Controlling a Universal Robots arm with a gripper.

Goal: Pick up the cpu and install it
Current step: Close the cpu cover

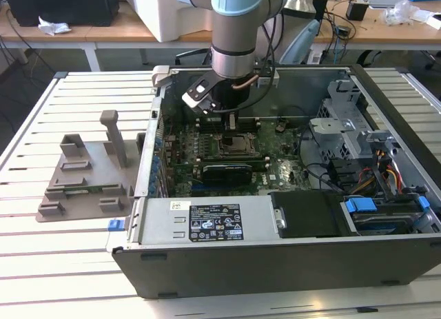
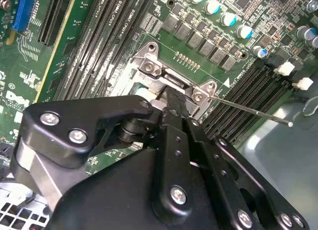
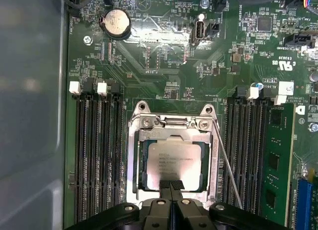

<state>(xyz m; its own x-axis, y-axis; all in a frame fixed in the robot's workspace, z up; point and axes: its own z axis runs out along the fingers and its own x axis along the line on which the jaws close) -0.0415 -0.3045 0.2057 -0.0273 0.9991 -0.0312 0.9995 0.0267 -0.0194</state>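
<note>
The cpu (image 3: 174,159), a flat square chip with a pale silvery top, lies flat inside the metal-framed socket (image 3: 133,160) on the green motherboard. My gripper (image 3: 171,184) is shut, its two black fingertips pressed together at the edge of the cpu, with nothing visible between them. In the second wrist view the closed fingers (image 2: 175,102) reach down to the socket's hinge end (image 2: 154,66). In the exterior view the gripper (image 1: 232,123) hangs just above the socket (image 1: 238,144) inside the open computer case.
A thin metal socket lever (image 3: 226,165) stands loose beside the socket. Memory slots (image 3: 97,155) flank it on both sides. The case walls (image 1: 275,264) surround the board, with drive bays and cables (image 1: 379,167) at the exterior view's right. A grey plastic fixture (image 1: 86,174) stands outside at its left.
</note>
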